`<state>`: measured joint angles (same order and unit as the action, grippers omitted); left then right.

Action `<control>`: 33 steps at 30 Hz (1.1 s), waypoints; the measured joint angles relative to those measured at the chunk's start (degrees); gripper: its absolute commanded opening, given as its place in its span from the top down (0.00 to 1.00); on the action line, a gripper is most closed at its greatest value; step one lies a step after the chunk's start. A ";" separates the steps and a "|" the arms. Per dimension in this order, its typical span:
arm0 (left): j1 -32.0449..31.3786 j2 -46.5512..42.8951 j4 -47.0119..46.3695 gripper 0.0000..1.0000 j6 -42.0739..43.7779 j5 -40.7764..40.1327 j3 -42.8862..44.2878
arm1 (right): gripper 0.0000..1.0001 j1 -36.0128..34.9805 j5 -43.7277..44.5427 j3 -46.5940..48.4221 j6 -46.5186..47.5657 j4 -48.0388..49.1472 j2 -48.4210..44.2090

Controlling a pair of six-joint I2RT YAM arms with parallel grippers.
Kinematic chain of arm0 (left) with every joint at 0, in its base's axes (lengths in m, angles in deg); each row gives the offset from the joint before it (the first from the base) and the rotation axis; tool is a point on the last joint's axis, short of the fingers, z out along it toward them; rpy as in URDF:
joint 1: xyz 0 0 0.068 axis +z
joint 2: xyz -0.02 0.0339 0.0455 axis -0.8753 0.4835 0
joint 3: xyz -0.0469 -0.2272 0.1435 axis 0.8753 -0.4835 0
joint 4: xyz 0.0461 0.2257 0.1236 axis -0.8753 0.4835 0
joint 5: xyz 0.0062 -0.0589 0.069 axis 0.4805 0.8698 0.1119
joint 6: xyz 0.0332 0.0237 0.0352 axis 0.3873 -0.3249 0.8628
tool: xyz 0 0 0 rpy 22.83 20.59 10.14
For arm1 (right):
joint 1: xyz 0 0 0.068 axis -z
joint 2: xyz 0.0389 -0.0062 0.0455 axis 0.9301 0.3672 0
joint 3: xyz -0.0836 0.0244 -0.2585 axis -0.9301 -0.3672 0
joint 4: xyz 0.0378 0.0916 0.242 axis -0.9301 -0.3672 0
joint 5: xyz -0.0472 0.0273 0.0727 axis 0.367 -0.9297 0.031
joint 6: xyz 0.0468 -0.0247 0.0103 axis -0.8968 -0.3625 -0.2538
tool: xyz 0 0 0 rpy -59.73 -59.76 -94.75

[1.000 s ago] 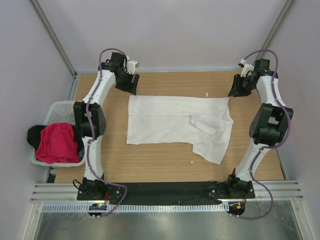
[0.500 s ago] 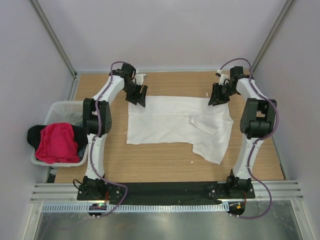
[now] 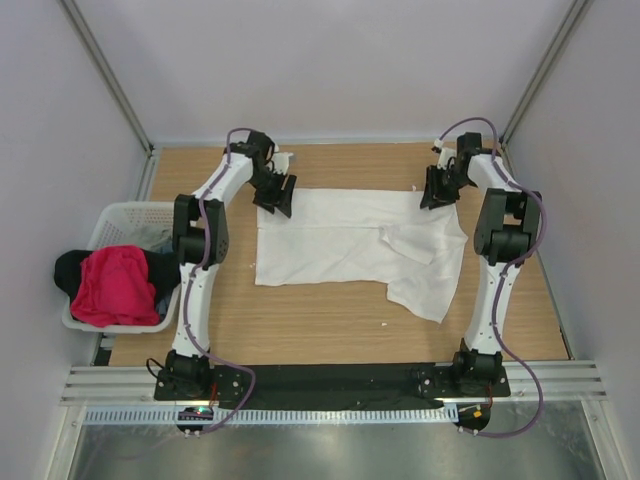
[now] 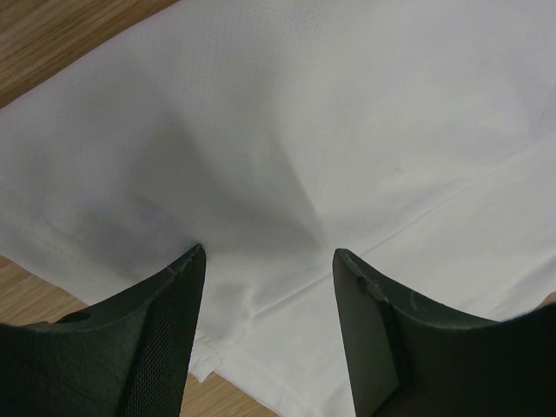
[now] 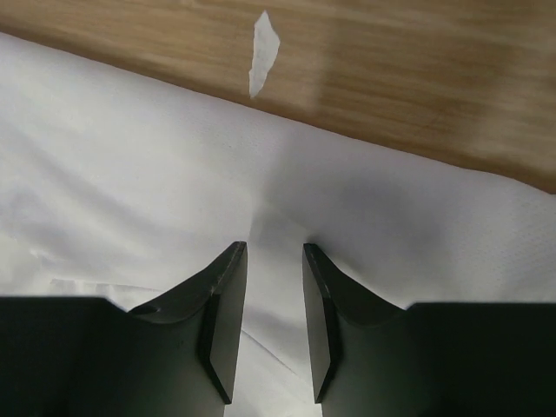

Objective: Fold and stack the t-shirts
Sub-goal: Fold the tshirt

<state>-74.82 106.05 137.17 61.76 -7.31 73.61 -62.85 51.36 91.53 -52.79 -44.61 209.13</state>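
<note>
White cloth comes nearest the arm bases at the right, where a loose flap of the white t-shirt juts out from an otherwise roughly rectangular spread on the wooden table. If the far edge is drawn toward the bases for a fold, that flap will likely bunch under the layer and leave a lumpy, crooked packet. Off to the left, the basket holds the pink-red shirt over the black shirt, well apart from the work and no threat to it. Further back, creases cross the white shirt's middle near a turned-in sleeve, and an uneven pull would deepen them. At the far edge both arms are down on the cloth. The left gripper sits over the far left corner with its jaws moderately wide and cloth lying between them, nothing pinched yet; closing there could catch one layer only, or miss the hem. The right gripper is at the far right edge with only a narrow gap and a small ridge of cloth beneath it, and I judge it not clamped. So slim a bite might slip out on lifting, dropping that side and skewing the fold. Beyond it a white scrap lies on the wood, apart from the shirt.
</note>
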 measured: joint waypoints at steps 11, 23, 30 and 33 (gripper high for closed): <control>0.00 3.34 0.04 0.37 0.15 -1.97 5.90 | 0.62 -1.49 2.38 11.74 0.20 1.01 6.93; -0.61 -8.81 -0.79 0.00 1.49 -5.95 4.00 | 0.57 -1.75 5.18 0.68 4.85 1.79 -6.97; -1.53 -36.52 -10.25 0.00 -4.85 -5.79 -6.03 | 0.38 -1.75 5.16 -7.76 7.85 3.06 -31.47; -1.55 -42.40 -12.35 0.01 -6.91 -3.19 -10.88 | 0.30 -1.81 4.68 -13.84 9.40 3.26 -39.26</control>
<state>-76.37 63.65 124.82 54.85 -10.50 62.73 -64.67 56.04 77.70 -43.40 -41.35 169.88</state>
